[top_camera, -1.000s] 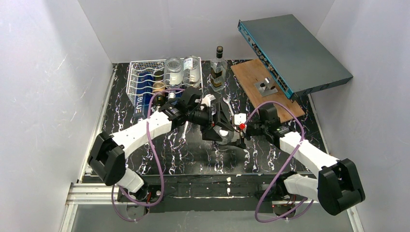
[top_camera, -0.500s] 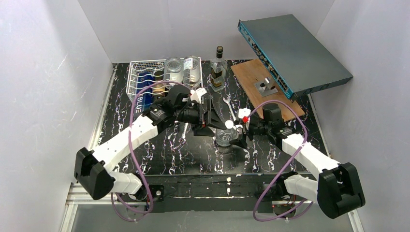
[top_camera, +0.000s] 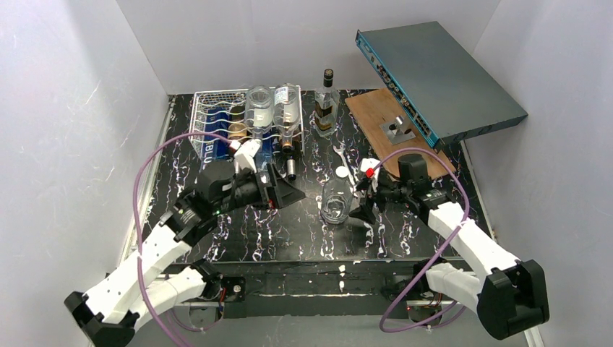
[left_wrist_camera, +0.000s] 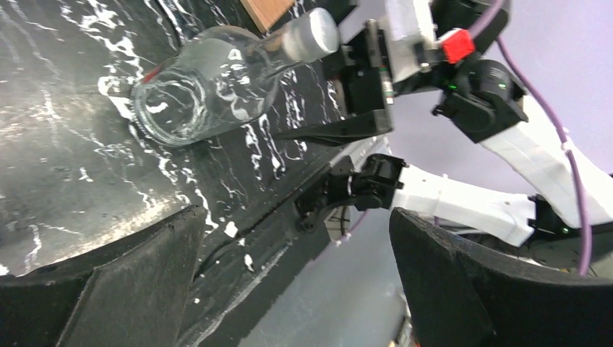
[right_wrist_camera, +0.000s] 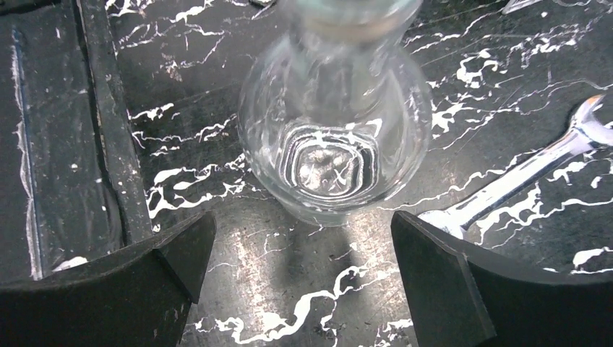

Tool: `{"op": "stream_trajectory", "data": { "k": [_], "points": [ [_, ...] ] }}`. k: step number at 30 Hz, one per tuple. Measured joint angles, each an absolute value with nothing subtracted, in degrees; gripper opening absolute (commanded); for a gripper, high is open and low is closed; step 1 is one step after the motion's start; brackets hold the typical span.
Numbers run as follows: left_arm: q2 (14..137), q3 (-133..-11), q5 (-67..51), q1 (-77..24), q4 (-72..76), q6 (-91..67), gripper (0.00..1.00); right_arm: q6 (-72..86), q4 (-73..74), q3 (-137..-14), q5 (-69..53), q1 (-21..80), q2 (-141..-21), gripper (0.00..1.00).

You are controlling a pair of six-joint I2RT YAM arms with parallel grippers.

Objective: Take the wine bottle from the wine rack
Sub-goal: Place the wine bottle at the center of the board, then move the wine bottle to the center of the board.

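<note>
The silver-white wire wine rack (top_camera: 204, 108) stands at the back left with several bottles lying in it. A clear glass wine bottle (top_camera: 335, 204) stands on the black marbled table, apart from the rack. It also shows in the left wrist view (left_wrist_camera: 217, 79) and the right wrist view (right_wrist_camera: 332, 137). My left gripper (top_camera: 291, 194) is open and empty, a short way left of the bottle; in its own view (left_wrist_camera: 296, 289) nothing lies between the fingers. My right gripper (top_camera: 358, 207) is open just right of the bottle, and in its own view (right_wrist_camera: 303, 282) the bottle stands just beyond the fingertips, not between them.
A dark-capped bottle (top_camera: 326, 105) stands right of the rack. A wooden board (top_camera: 376, 116) with a metal piece (top_camera: 397, 130) and a tilted grey-blue box (top_camera: 441, 69) are at the back right. A wrench (top_camera: 345, 163) lies behind the clear bottle, which has a white cap on its neck.
My left gripper has let go of the clear bottle and drawn back to the left. The bottle stays standing on the table. The right gripper stays beside it, open.
</note>
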State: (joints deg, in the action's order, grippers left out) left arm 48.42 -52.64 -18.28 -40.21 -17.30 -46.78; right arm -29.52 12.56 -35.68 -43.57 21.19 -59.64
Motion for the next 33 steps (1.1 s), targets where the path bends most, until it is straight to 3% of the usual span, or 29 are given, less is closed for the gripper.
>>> {"op": "stream_trajectory", "data": {
  "k": [13, 22, 33],
  "points": [
    [26.85, -43.48, -4.38, -39.81, -24.32, -45.50, 0.98, -37.34, 33.41, -54.33, -41.85, 20.60, -57.74, 1.00],
    [26.17, -45.36, -0.25, -39.79, -33.63, -43.16, 0.98, -43.51, 43.20, -67.57, -38.59, 21.19, -66.22, 1.00],
    [21.71, -45.36, 2.09, -39.79, -37.80, -43.03, 0.98, -51.79, 47.94, -71.57, -38.59, 27.38, -72.51, 1.00]
  ]
}}
